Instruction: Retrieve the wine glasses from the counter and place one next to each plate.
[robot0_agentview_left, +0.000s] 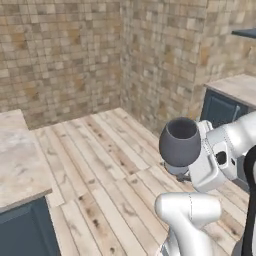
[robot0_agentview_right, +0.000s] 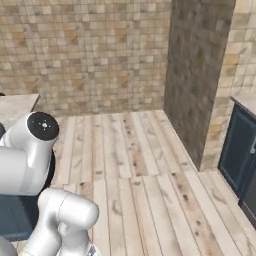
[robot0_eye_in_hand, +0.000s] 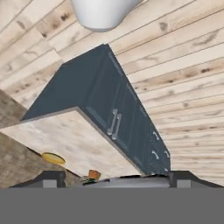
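the tool (robot0_eye_in_hand: 112, 179) is spread wide around the big wine glass (robot0_agentview_left: 179, 141), carrying it upright over the wooden floor (robot0_agentview_left: 110, 165). this looks like the carrying step. next, find a plate and set it just beside.

Glossy white arm (robot0_agentview_left: 220, 150) of rounded, tube-like segments, smooth bulbous elbow housing, dark grey joint bands between links, black circular end cap dotted with tiny green specks on one joint, small dark recessed port on a boxy white wrist block
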